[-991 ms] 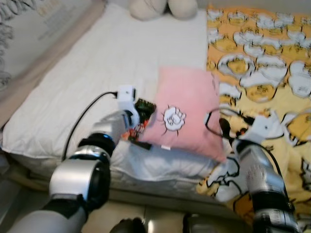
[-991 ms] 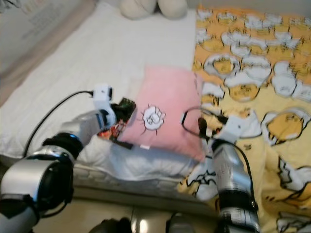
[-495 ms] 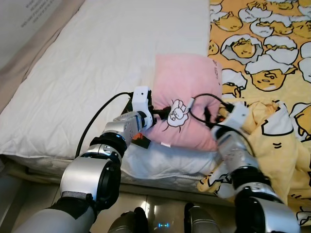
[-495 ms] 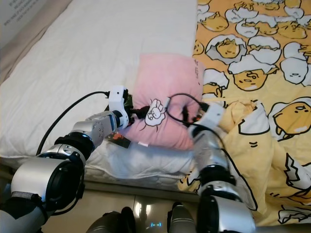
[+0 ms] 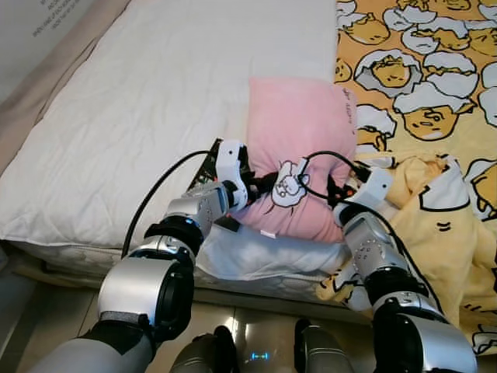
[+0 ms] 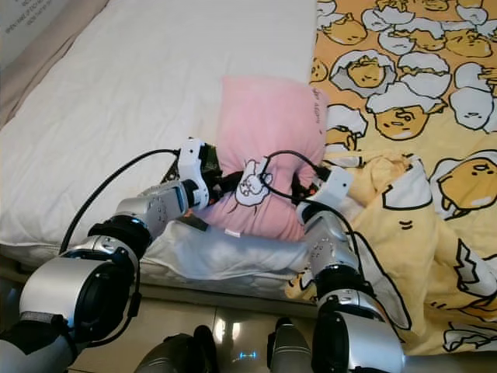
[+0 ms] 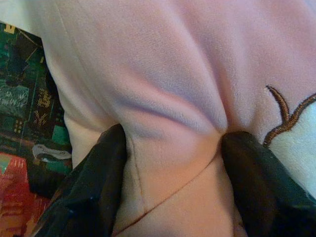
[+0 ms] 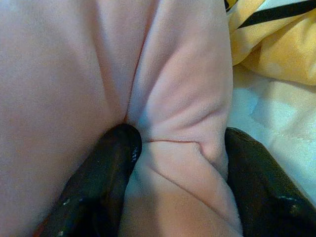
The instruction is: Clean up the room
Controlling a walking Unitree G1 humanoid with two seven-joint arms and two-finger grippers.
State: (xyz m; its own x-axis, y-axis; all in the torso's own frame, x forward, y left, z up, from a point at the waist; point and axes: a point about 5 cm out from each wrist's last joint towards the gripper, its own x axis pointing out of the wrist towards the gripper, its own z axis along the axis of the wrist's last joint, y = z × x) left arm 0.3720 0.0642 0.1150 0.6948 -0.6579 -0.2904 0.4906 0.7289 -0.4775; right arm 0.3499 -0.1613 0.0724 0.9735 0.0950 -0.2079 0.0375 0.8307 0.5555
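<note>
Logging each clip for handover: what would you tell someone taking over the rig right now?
Left gripper: shut on the near-left edge of the soft pink pillow with a white cartoon patch.
Right gripper: shut on its near-right edge.
The pillow lies on the white mattress, beside the yellow cartoon-print blanket. A dark printed packet sits at its left side.
Done: both grips.
Left: lift and place it.
</note>
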